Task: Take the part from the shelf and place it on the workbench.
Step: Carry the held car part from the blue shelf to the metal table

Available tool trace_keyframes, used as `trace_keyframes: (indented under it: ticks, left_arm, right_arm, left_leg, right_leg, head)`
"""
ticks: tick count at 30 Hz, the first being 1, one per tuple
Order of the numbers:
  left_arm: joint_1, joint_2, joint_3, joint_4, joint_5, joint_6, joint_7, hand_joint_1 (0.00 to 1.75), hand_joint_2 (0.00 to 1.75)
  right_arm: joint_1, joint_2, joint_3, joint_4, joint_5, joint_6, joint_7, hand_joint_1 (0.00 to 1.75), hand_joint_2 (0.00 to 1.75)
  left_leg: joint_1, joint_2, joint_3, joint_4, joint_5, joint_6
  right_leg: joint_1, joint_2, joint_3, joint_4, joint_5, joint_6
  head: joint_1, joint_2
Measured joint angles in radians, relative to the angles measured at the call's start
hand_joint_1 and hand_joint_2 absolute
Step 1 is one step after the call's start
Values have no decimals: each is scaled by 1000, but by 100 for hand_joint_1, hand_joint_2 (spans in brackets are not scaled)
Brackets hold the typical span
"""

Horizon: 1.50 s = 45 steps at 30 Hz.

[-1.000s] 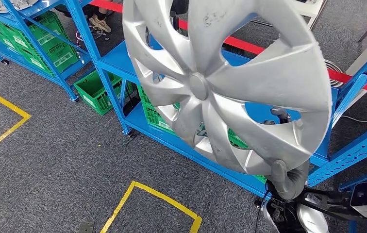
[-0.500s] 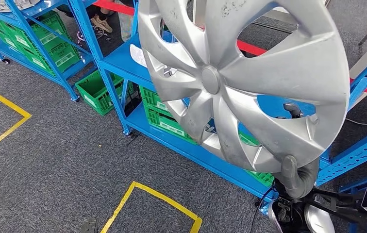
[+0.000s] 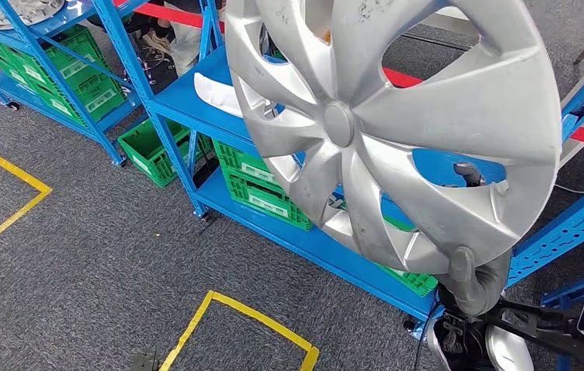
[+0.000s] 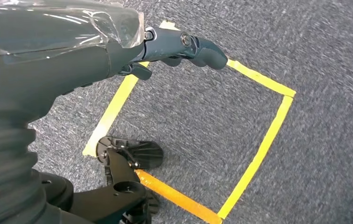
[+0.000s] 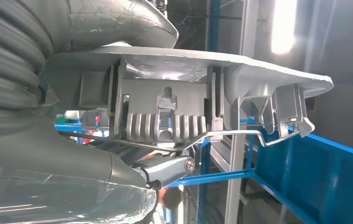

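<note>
Grey carpet, blue shelf (image 3: 196,97) at 11 o'clock. My right hand (image 3: 470,282) pinches hubcap (image 3: 397,131) rim at 5 o'clock; part lifted off shelf. Left hand (image 4: 184,46) empty, fingers seemingly curled. Workbench placement remains.
</note>
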Motion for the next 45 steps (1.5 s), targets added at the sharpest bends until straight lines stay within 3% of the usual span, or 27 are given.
trace_keyframes:
  ticks: [2,4,6,10,11,13,15,16,18,19,21,24,26,29,30,31,32,34,36,40,42,44,45]
  left_arm:
    - [0,0,0,0,0,0,0,0,175]
    - [-1,-2,-2,0,-4,0,3,0,175]
    - [-1,-3,-6,1,-9,0,7,0,175]
    - [-10,-2,-15,3,-12,-1,12,0,175]
    - [-11,-2,-15,3,-12,-1,12,0,175]
    - [-12,-4,-17,3,-13,-2,12,0,175]
    - [-11,-4,-20,4,-13,-2,13,0,175]
    - [-11,-5,-22,4,-12,-2,13,0,175]
    - [-11,-6,-24,5,-12,-2,13,0,175]
    - [-11,-6,-24,5,-12,-2,13,0,175]
    - [-12,-7,-24,5,-12,-2,13,0,175]
    - [-10,-7,-25,7,-12,-2,14,0,175]
    - [-10,-5,-25,8,-12,-2,14,0,175]
    - [-9,-5,-25,9,-12,-2,15,0,175]
    - [-8,-5,-25,9,-12,-2,15,0,175]
    - [-7,-5,-25,9,-12,-2,15,0,175]
    - [-7,-4,-25,10,-12,-2,15,0,175]
    - [-8,-3,-25,10,-12,-3,16,0,175]
    - [-10,-2,-26,10,-12,-3,17,0,175]
    - [-9,-1,-26,11,-12,-3,19,0,175]
    - [-12,-1,-26,11,-12,-3,19,0,175]
    - [-14,-2,-26,11,-12,-4,19,0,175]
    - [-14,-3,-26,12,-13,-4,19,0,175]
  right_arm:
    - [0,1,-1,-1,0,0,0,175,175]
    - [1,3,-5,-2,3,1,2,175,175]
    - [4,5,-9,-3,7,1,4,175,175]
    - [9,6,-18,-11,9,1,6,175,175]
    - [10,7,-21,-12,9,1,7,175,175]
    - [11,7,-24,-12,9,1,8,175,175]
    - [14,6,-26,-12,9,1,10,175,175]
    - [16,6,-26,-12,10,1,11,175,175]
    - [16,6,-27,-12,12,1,12,175,175]
    - [16,6,-27,-12,13,1,12,175,175]
    - [16,8,-27,-12,14,1,12,175,175]
    - [18,10,-27,-12,15,1,12,175,175]
    - [18,12,-27,-12,16,1,11,175,175]
    - [20,18,-27,-12,17,1,10,175,175]
    - [21,19,-27,-11,18,1,11,175,175]
    - [23,20,-27,-11,18,1,11,175,175]
    - [24,20,-27,-11,18,1,11,175,175]
    - [25,22,-27,-11,18,1,11,175,175]
    - [25,23,-27,-11,18,1,10,175,175]
    - [26,26,-27,-11,19,1,10,175,175]
    - [25,26,-28,-11,19,1,10,175,175]
    - [26,26,-28,-10,20,1,11,175,175]
    - [27,26,-29,-9,20,1,11,175,175]
  left_leg:
    - [0,0,-10,22,-14,-1]
    - [0,0,-62,138,-67,-3]
    - [-1,0,-100,230,-94,0]
    - [-19,6,41,-58,34,58]
    - [-18,7,41,-66,42,63]
    - [-19,8,34,-68,47,66]
    - [-20,7,29,-68,50,66]
    - [-20,7,28,-67,52,65]
    - [-20,6,27,-64,52,62]
    - [-22,6,25,-60,51,58]
    - [-25,6,19,-53,52,48]
    - [-24,5,12,-48,53,33]
    - [-19,3,-8,1,15,21]
    - [-10,2,-82,189,-89,5]
    - [-9,2,-96,229,-103,2]
    - [-8,2,-89,230,-96,2]
    - [-8,2,-62,189,-74,4]
    - [-9,1,23,45,-19,12]
    - [-15,0,69,-41,4,22]
    - [-19,2,62,-63,25,48]
    - [-16,6,51,-74,44,63]
    - [-20,7,29,-74,59,70]
    - [-21,7,18,-73,66,70]
  right_leg:
    - [1,0,0,0,0,-3]
    - [5,-1,-1,0,0,-5]
    - [14,0,-2,1,0,-7]
    - [27,-3,-16,22,-10,6]
    - [26,-5,-34,58,-30,7]
    - [23,-5,-92,190,-91,2]
    - [20,-5,-128,283,-123,10]
    - [18,-5,-117,272,-116,18]
    - [14,-6,-43,142,-70,37]
    - [15,-6,-4,71,-49,38]
    - [17,-6,34,-4,-28,27]
    - [17,-4,32,-10,-19,5]
    - [11,-5,30,-13,-12,-7]
    - [12,-6,23,-13,-7,-16]
    - [14,-6,21,-13,-5,-17]
    - [14,-6,19,-12,-3,-17]
    - [15,-5,17,-12,-1,-16]
    - [16,-4,16,-11,3,-11]
    - [19,-5,12,-11,8,-1]
    - [18,-5,-2,-3,9,19]
    - [18,-5,-37,71,-45,13]
    - [18,-5,-87,207,-118,6]
    - [18,-5,-101,259,-139,9]
  head:
    - [0,0]
    - [0,0]
    - [0,0]
    - [2,0]
    - [2,0]
    - [2,0]
    - [2,0]
    - [2,0]
    - [2,0]
    - [2,0]
    - [1,0]
    - [1,0]
    - [0,0]
    - [-2,0]
    - [-2,0]
    - [-2,0]
    - [-2,0]
    - [-2,0]
    - [-2,0]
    - [-1,0]
    - [0,0]
    - [0,0]
    - [0,0]
